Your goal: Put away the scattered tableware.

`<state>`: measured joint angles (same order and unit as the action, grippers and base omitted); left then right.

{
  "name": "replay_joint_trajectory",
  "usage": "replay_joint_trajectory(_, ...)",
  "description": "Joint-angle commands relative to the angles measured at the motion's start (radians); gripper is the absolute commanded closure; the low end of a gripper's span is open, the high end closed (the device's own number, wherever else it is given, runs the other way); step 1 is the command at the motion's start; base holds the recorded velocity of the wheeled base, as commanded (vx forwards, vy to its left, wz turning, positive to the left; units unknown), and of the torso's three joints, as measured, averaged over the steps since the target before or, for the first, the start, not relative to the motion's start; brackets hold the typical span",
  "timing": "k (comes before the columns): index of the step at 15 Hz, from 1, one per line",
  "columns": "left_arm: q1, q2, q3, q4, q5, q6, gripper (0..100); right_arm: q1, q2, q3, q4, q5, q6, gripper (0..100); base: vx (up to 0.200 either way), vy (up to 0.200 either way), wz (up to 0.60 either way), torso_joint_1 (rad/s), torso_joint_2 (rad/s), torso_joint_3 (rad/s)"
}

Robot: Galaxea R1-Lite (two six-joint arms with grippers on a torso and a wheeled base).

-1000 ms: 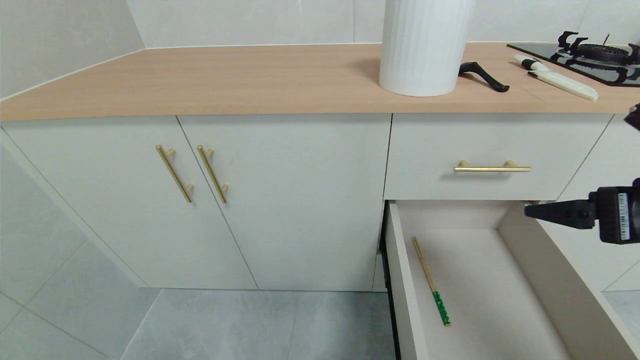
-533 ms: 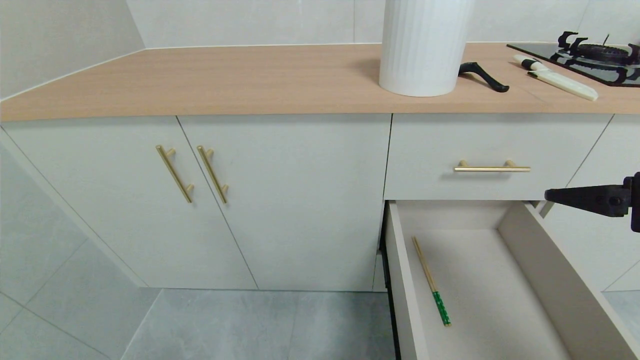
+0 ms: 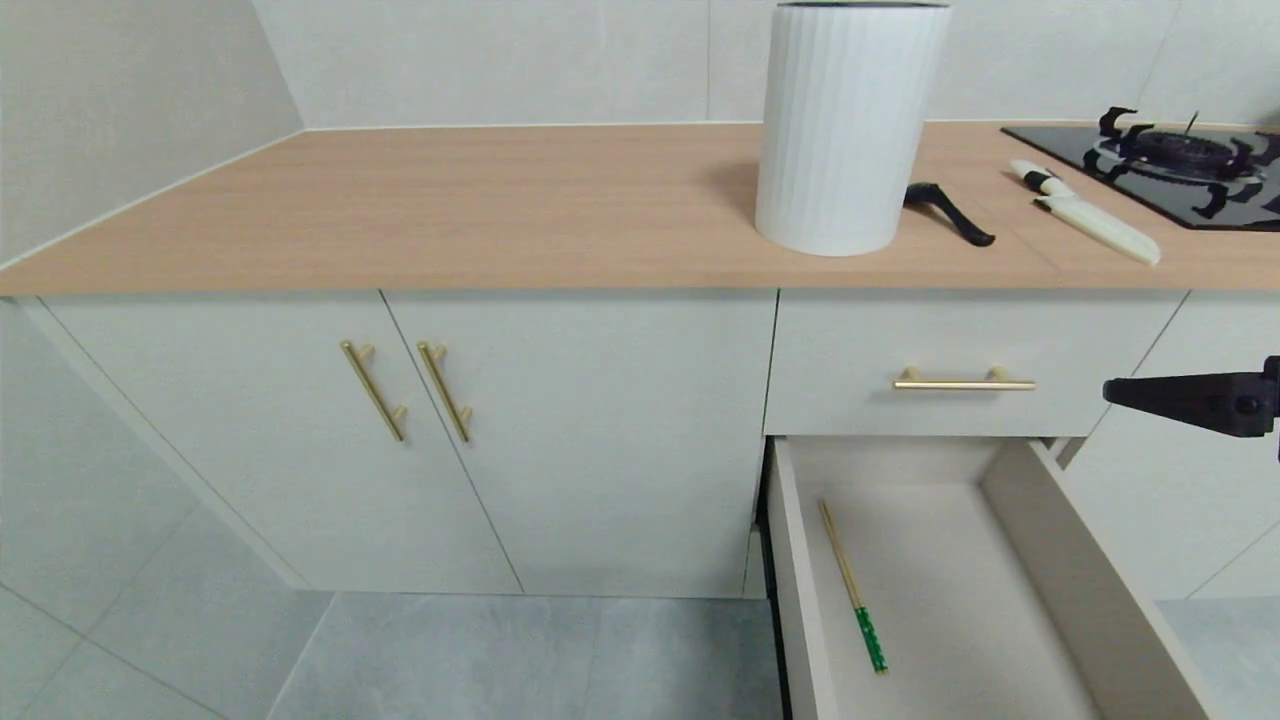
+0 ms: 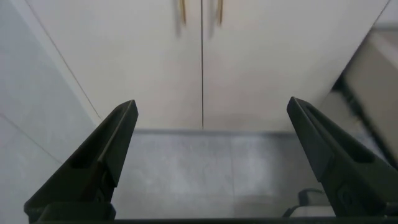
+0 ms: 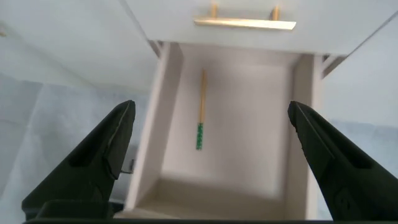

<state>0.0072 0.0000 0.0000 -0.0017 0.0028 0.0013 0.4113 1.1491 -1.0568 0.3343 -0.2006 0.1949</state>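
Since the lower drawer [image 3: 790, 560] already stands pulled out with a green-tipped chopstick [image 3: 852, 590] lying along its left side (possibly a pair pressed together; it cannot be told), the step in hand looks like fetching the next piece from the tabletop [image 3: 500, 200]. The right end effector [image 5: 209, 112] hangs over the open drawer, level with the front of the shut upper drawer, its fingers spread wide and holding nothing. The left end effector [image 4: 211, 104] is equally wide open and empty, low before the cabinet doors.

The white knife [image 3: 1085, 212] lies flat near the tabletop's front edge, between the stove [image 3: 1170, 165] and a black-handled utensil [image 3: 950, 210] that sits just beside the white ribbed canister [image 3: 845, 130]. The knife is probably the right arm's easiest target.

To do this well, the arm should rise above the tabletop's edge before moving in. It should then turn the fingers across the knife and come down at the handle end. Because the knife lies so flat, the fingertips likely need to meet the surface, and closing slowly should keep it from skidding toward the stove.
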Motion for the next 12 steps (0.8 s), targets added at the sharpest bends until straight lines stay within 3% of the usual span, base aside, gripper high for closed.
replay_joint_trajectory(1,0.0,0.002,0.0,0.0,0.0,0.0,0,0.0,0.003,0.003,0.002,0.0,-0.003,0,0.0,0.0,0.0,0.036,-0.54,-0.246)
replay_joint_trajectory(3,0.0,0.002,0.0,0.0,0.0,0.0,0,0.0,0.004,0.015,-0.001,0.0,-0.018,0,0.0,0.0,0.0,0.107,-0.51,-0.254)
replay_joint_trajectory(9,0.0,0.002,0.0,0.0,0.0,0.0,0,0.0,0.014,0.017,-0.015,0.001,-0.022,0,0.0,0.0,0.0,0.287,-0.47,-0.255)
replay_joint_trajectory(10,0.0,0.002,0.0,0.0,0.0,0.0,0,-0.006,0.043,0.006,-0.041,0.003,-0.034,0,0.0,0.0,0.0,0.129,-0.25,-0.124)
replay_joint_trajectory(12,0.0,0.002,0.0,0.0,0.0,0.0,0,-0.104,0.152,-0.005,-0.239,0.078,-0.132,0,0.0,0.0,0.0,0.063,-0.1,-0.061)
